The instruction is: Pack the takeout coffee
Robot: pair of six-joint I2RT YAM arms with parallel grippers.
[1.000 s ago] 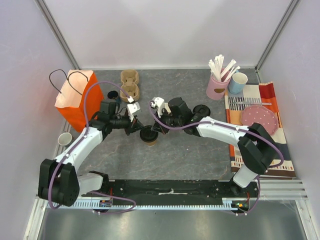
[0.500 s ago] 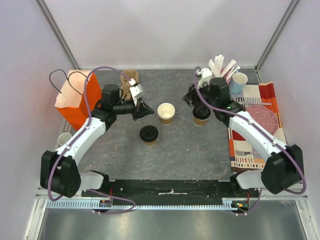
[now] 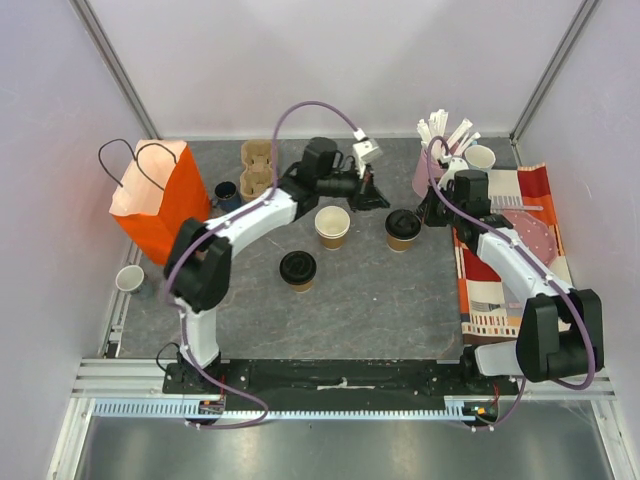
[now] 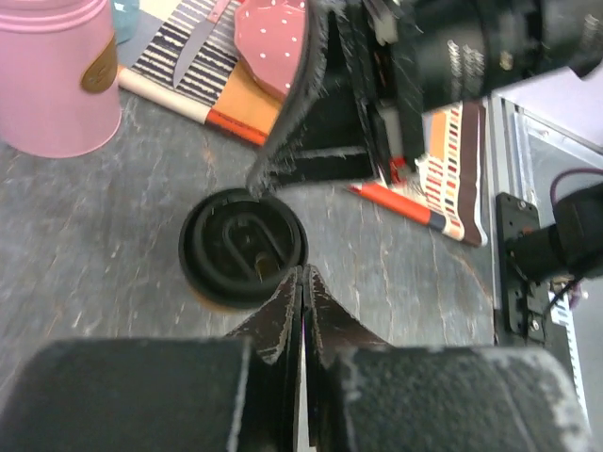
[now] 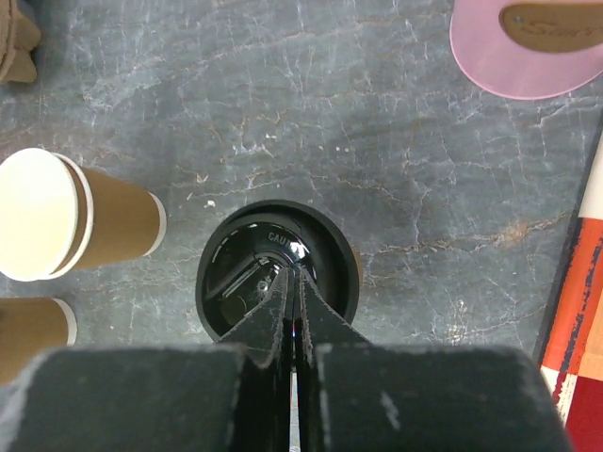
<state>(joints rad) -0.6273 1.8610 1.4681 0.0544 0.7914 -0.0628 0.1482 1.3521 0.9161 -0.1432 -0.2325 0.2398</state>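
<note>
**A:** From above, what's the setting?

**B:** A grey, stone-veined table (image 3: 380, 310) with pale lilac walls (image 3: 330, 60) around it. An orange paper bag (image 3: 150, 200) stands at the left, with a cardboard cup carrier (image 3: 258, 168) at the far edge. A striped mat (image 3: 505, 295) lies on the right.

**A:** And the coffee?

**B:** There are four brown kraft cups. The two open cups are nested in the middle, cream inside. The right lidded cup (image 3: 403, 228) is just beside it. The near lidded cup (image 3: 298, 269) sits nearer and to the left. Both lids are round and black. The left gripper (image 3: 378, 197) is just left of the right lidded cup and the right gripper (image 3: 430, 210) just right of it.

**A:** The left wrist view?

**B:** Its jaws are pressed together and hold nothing, with their tips at the edge of the ridged, glossy lid. The right gripper's black finger comes down at the opposite rim. A smooth pink tin (image 4: 57, 85) stands near.

**A:** The right wrist?

**B:** Its jaws are closed and empty, with the tips over the lid's middle. I cannot tell whether they touch it.
</note>
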